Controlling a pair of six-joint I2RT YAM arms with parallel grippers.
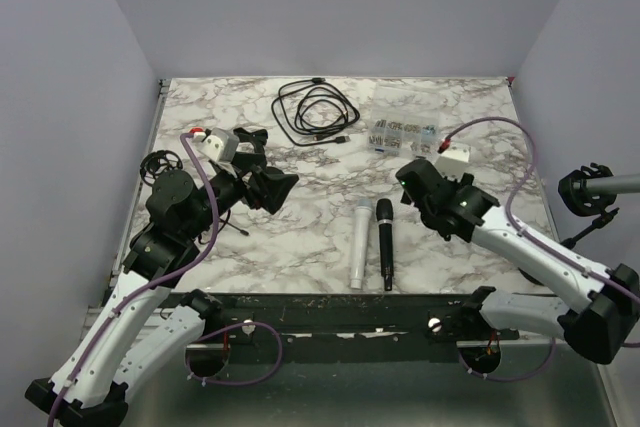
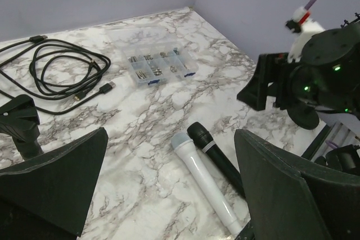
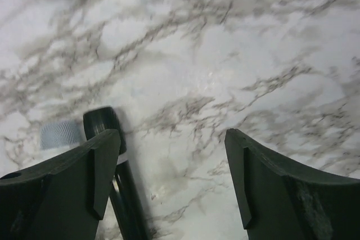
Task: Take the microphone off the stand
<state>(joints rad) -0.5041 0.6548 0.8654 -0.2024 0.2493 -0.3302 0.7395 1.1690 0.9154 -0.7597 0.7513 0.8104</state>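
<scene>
I see both claws spread, empty: left gripper at 9 o'clock, right gripper at 3. White mic and black mic lie side by side on the table toward 6 o'clock.

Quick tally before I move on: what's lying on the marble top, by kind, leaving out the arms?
Microphones: 2 (white cylindrical microphone, black cylindrical microphone)
Cables: 2 (coiled black cables)
Boxes: 1 (clear plastic compartment box of small parts)
Stands: 1 (black microphone stand clip, holding nothing)
Total: 6
</scene>
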